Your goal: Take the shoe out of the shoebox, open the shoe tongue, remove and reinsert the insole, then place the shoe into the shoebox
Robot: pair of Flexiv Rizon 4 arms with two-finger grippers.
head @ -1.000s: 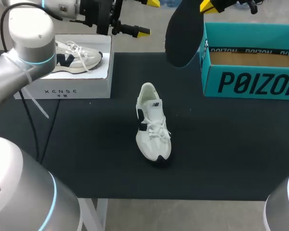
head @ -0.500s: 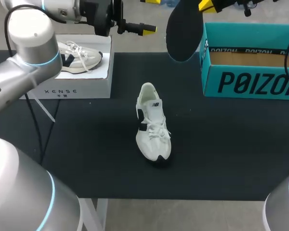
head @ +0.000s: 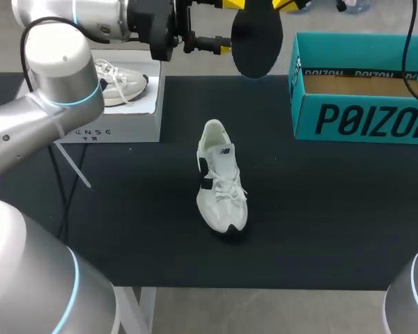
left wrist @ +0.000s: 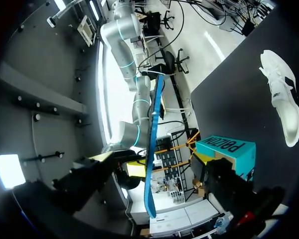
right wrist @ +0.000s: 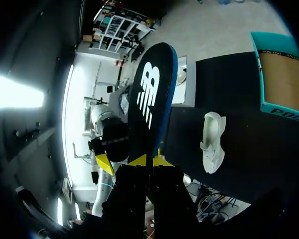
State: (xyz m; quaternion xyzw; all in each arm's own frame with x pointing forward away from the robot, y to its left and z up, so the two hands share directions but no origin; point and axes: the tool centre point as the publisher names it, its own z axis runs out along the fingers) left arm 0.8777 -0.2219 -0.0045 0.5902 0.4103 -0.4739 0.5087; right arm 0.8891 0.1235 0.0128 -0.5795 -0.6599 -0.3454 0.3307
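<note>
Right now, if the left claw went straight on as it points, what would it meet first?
Most likely the insole, held edge-on by the right claw just ahead of the left claw; depth unclear.

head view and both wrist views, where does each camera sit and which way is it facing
Head view: above and behind table, looking down at shoe, shoebox; left arm, right arm show.
Left wrist view: on left wrist, facing insole edge-on inside open left gripper.
Right wrist view: on right wrist, looking along insole clamped in right gripper.
All share the shoe.
</note>
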